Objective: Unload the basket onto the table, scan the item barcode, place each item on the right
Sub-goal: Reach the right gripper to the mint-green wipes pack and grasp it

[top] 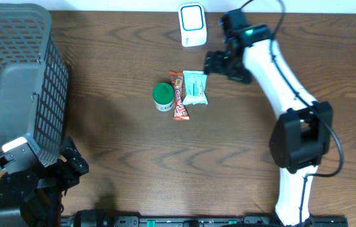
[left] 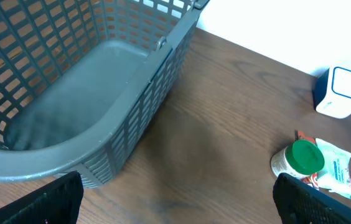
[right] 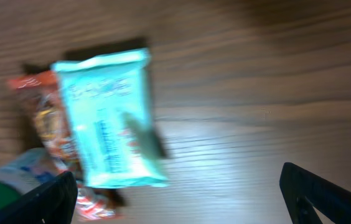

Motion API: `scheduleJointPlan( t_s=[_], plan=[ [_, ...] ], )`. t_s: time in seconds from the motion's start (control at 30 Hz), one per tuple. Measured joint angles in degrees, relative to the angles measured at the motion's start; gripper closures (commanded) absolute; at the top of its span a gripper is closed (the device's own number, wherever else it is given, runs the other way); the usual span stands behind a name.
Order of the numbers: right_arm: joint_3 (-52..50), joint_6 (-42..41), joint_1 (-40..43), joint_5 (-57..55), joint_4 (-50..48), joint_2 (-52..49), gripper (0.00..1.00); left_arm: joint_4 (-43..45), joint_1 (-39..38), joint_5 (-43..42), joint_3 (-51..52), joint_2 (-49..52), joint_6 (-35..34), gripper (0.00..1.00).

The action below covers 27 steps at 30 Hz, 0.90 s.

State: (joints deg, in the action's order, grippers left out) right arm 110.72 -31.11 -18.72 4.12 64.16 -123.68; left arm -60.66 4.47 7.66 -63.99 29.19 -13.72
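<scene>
A grey mesh basket (top: 20, 69) fills the table's left. Mid-table the pale-blue packet (top: 195, 87) lies flat, small print facing up, touching a red snack bar (top: 178, 96). The right gripper (top: 214, 63) just beside it and the left gripper (left: 175, 199) both gape wide, empty.

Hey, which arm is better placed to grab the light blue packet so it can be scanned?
Right. The right claw hangs open just beside the light blue packet, with the white scanner close by. The left claw sits far off, down by the basket.
</scene>
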Motion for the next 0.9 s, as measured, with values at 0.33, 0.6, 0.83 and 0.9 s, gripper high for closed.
scheduleJointPlan(
  t_s=[0.33, 0.6, 0.83, 0.9],
  plan=[
    [-0.3, -10.2, -9.4, -2.4, -7.8, -9.3, 0.15, 0.0, 0.0, 0.0, 0.0, 0.0, 0.0, 0.02],
    [-0.6, -13.2, -9.7, -10.0, -9.6, -11.7, 0.69, 0.0, 0.0, 0.0, 0.0, 0.0, 0.0, 0.02],
    [0.0, -12.0, -10.1, -13.2, -8.4, -10.7, 0.99, 0.0, 0.0, 0.0, 0.0, 0.0, 0.0, 0.02],
    [0.7, -9.6, -9.8, -10.8, -6.6, -10.7, 0.99, 0.0, 0.0, 0.0, 0.0, 0.0, 0.0, 0.02]
  ],
)
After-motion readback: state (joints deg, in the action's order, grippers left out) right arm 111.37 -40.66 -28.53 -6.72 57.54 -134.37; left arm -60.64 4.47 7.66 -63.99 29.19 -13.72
